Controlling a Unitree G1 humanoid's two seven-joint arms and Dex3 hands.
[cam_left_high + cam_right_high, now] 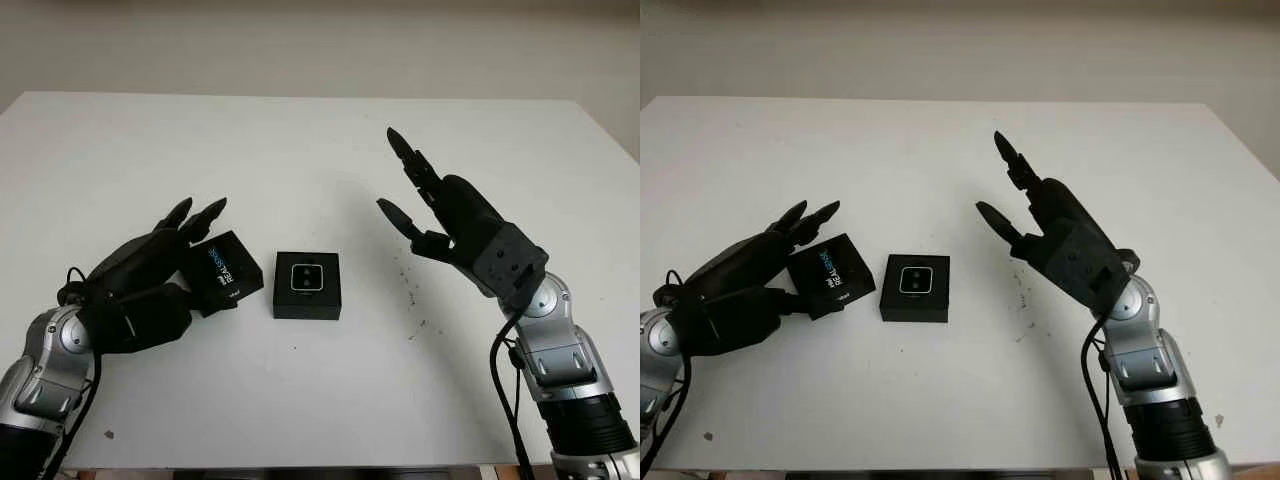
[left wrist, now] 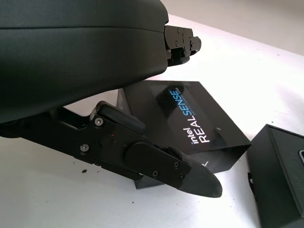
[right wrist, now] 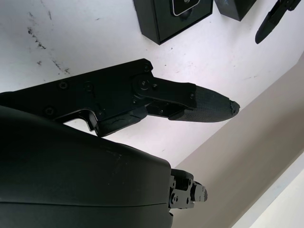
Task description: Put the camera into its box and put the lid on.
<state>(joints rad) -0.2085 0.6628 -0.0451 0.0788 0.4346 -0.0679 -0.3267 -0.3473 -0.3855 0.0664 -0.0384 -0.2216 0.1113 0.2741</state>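
Two black hands hover over the white table (image 1: 320, 140): the right hand (image 1: 450, 225) is raised toward its right edge, open and empty. Nearer the left edge, the left hand (image 1: 150, 275) is open around the tilted lid (image 1: 222, 270), just beside the box (image 1: 307, 286), where the camera (image 1: 306, 277) lies.

Soft, even light fell on the white table (image 1: 320, 150); shadows were faint, glare absent, and the far edge looked slightly hazy.
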